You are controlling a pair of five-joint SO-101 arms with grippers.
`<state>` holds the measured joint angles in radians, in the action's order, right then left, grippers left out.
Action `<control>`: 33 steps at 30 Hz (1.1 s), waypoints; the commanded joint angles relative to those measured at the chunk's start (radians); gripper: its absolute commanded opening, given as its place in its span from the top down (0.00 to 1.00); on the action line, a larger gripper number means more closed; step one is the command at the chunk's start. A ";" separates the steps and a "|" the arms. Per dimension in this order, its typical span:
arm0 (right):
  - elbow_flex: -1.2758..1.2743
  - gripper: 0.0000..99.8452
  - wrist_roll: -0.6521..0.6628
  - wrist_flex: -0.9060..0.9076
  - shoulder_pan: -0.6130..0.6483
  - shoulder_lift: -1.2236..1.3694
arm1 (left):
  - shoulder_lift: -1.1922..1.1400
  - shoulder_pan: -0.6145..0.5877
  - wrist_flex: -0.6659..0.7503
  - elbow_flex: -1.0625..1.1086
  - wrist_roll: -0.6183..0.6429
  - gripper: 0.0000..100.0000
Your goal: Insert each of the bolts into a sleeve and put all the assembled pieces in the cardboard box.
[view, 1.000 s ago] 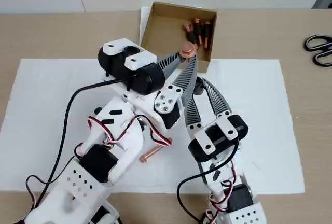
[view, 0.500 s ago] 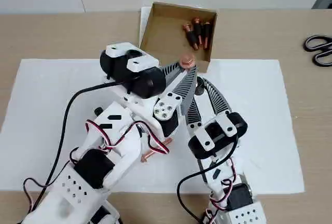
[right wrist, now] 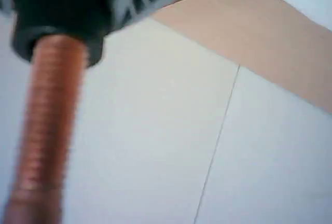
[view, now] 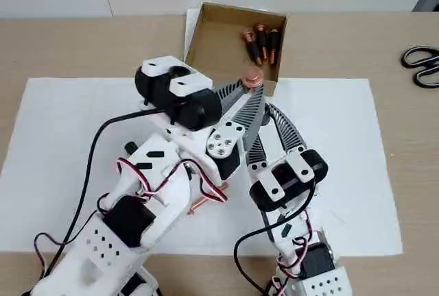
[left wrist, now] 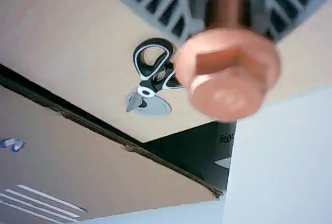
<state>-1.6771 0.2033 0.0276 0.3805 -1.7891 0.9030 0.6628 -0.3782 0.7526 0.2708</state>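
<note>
High view: above the frame's centre, the left pincer (view: 247, 85) is closed on a bolt (view: 251, 77), just in front of the cardboard box (view: 206, 39). The right pincer (view: 263, 113) meets it from below. Three assembled pieces (view: 260, 41) lie in the box's right half. One loose bolt (view: 203, 203) lies on the paper sheet (view: 343, 173), lower centre, partly under the left arm. One pair of scissors (view: 421, 63) lies on the surface (view: 68, 42) at the right edge.

Left wrist view: ribbed fingers (left wrist: 150, 1) pinch the bolt (left wrist: 228, 73) behind its head.

Right wrist view: the right pincer looks closed on one black sleeve (right wrist: 57, 11), with the bolt's thread (right wrist: 46, 125) poking through.

Likely risks: if one pincer lets go too early or pulls askew, the bolt may slide back out. Since the pair is outside the box wall, it would drop onto the sheet.
</note>
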 commanded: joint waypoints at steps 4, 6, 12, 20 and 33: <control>0.011 1.00 0.008 -0.019 0.007 -0.024 | 0.011 0.009 0.031 -0.041 -0.055 0.99; 0.011 1.00 0.008 -0.019 0.005 -0.024 | 0.011 0.009 0.031 -0.044 -0.061 0.99; 0.011 1.00 0.008 -0.019 0.005 -0.024 | 0.009 0.009 0.037 -0.038 -0.063 0.99; 0.011 1.00 0.008 -0.019 0.005 -0.024 | 0.011 0.009 0.037 -0.051 -0.064 0.99; 0.011 1.00 0.009 -0.019 0.004 -0.024 | 0.008 0.009 -0.058 0.005 -0.101 0.99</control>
<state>-1.6771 0.2033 0.0276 0.3851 -1.7921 0.8999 0.6644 -0.3951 0.7664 0.1834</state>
